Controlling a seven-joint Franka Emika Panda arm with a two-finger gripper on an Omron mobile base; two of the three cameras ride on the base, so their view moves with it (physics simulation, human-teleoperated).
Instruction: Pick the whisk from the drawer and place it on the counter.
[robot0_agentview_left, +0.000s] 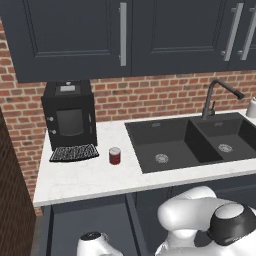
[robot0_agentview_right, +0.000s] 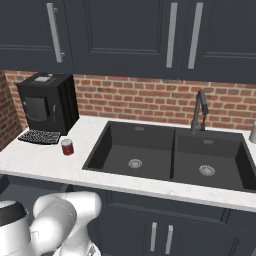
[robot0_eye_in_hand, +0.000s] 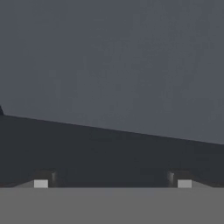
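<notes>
The drawer (robot0_agentview_left: 85, 220) stands pulled out below the white counter (robot0_agentview_left: 80, 177), and its dark inside shows at the lower left of the left base view. The whisk is hidden. My arm bends down over the drawer's opening, with a white link (robot0_agentview_left: 95, 245) low inside it. In the hand view my gripper (robot0_eye_in_hand: 112, 183) is open, its two fingertips (robot0_eye_in_hand: 40, 183) set far apart with nothing between them. Ahead of them lie only flat dark grey surfaces, a lighter one above a darker one.
On the counter (robot0_agentview_right: 35, 162) stand a black coffee machine (robot0_agentview_left: 69, 115) with its drip tray (robot0_agentview_left: 74, 153) and a red can (robot0_agentview_left: 115, 156). A black double sink (robot0_agentview_left: 170, 145) with a faucet (robot0_agentview_left: 215, 97) lies to the right. Dark upper cabinets (robot0_agentview_left: 75, 35) hang overhead.
</notes>
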